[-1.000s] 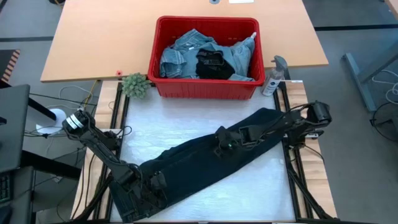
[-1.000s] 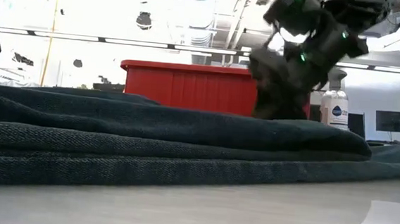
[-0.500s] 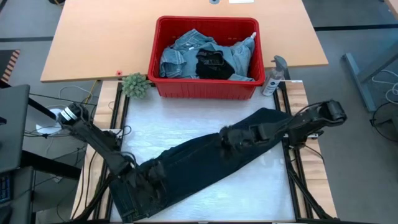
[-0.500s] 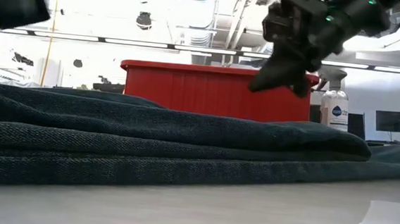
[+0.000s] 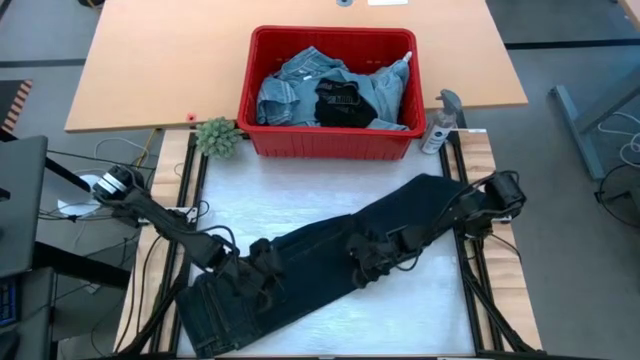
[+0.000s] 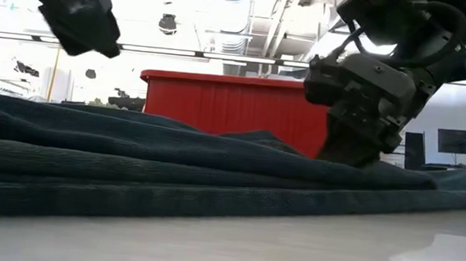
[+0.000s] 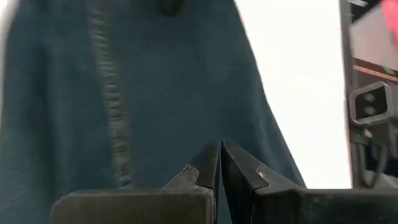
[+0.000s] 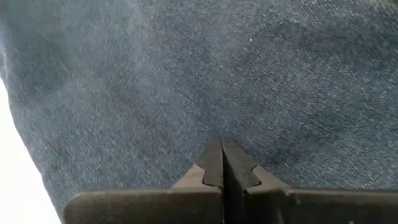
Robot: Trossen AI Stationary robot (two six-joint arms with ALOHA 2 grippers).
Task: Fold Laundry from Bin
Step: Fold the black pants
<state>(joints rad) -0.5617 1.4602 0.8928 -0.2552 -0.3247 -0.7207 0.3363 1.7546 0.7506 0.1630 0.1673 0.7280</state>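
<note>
A pair of dark blue-black jeans (image 5: 310,260) lies spread on the white table top, slanting from the near left to the far right. It also shows in the low view (image 6: 173,167). My right gripper (image 5: 365,265) is shut and down on the middle of the jeans (image 8: 186,74). My left gripper (image 5: 268,262) is shut and hovers above the jeans' near-left half (image 7: 155,93), clear of the cloth in the low view (image 6: 80,21). The red bin (image 5: 330,147) at the far side holds light blue denim (image 5: 290,85) and a black garment (image 5: 343,100). My right gripper has its shut fingertips (image 8: 222,152) set down on the jeans' upper layer near their middle (image 8: 186,127). It slants down from the table's right side (image 6: 348,151). The jeans lie flat on the table, with a low ridge of cloth (image 6: 257,137) raised beside the fingers.
A small green plant (image 5: 217,135) stands left of the bin and a spray bottle (image 5: 440,125) right of it. A wooden table (image 5: 160,70) lies beyond. Black frame rails (image 5: 470,290) run along the white top's left and right sides.
My right gripper has gone toward the near edge and down onto the middle of the jeans, raising a small ridge of cloth beside it. My left gripper has gone up and toward the table's right and far side, above the jeans. The jeans' ends have stayed in place.
</note>
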